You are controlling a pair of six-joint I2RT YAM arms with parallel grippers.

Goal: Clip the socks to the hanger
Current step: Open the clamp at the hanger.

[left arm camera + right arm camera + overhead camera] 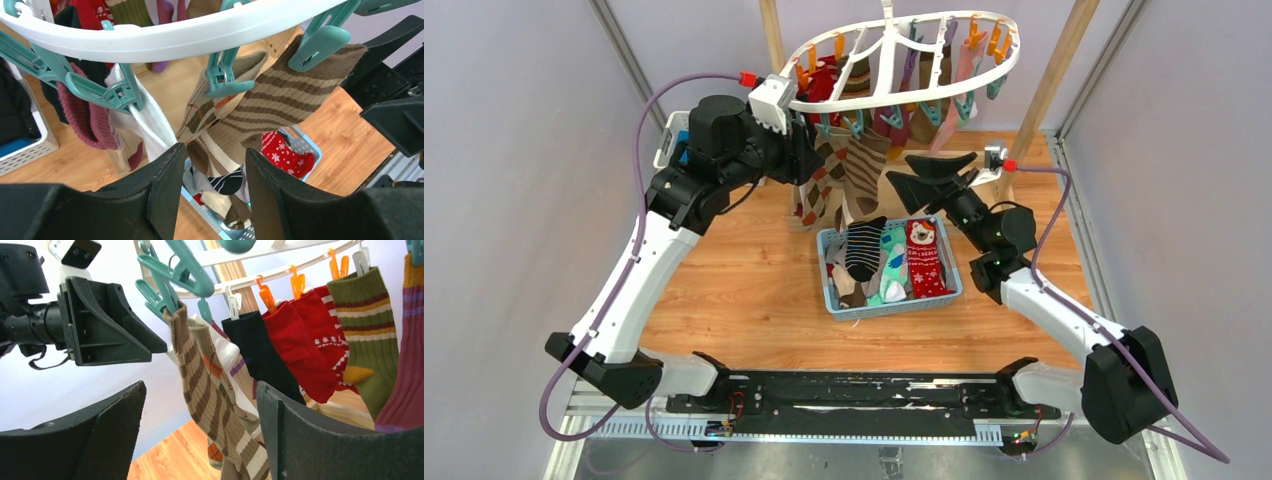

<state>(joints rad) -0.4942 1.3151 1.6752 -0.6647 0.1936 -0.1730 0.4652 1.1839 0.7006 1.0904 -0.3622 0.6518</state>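
Left gripper (pixel 215 155): jaws part-open, holding nothing.
Right gripper (pixel 200 387): jaws wide apart, released, empty.
Hanger (pixel 175 37): white rim across frame top.
Striped sock (pixel 295 90): upper right, pinched by teal clip (pixel 320 42).
Procedure: I would confirm the clip bites the cuff, then withdraw straight, avoiding neighbouring socks.

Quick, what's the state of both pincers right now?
Left pincer: open, holding nothing.
Right pincer: wide open, holding nothing.
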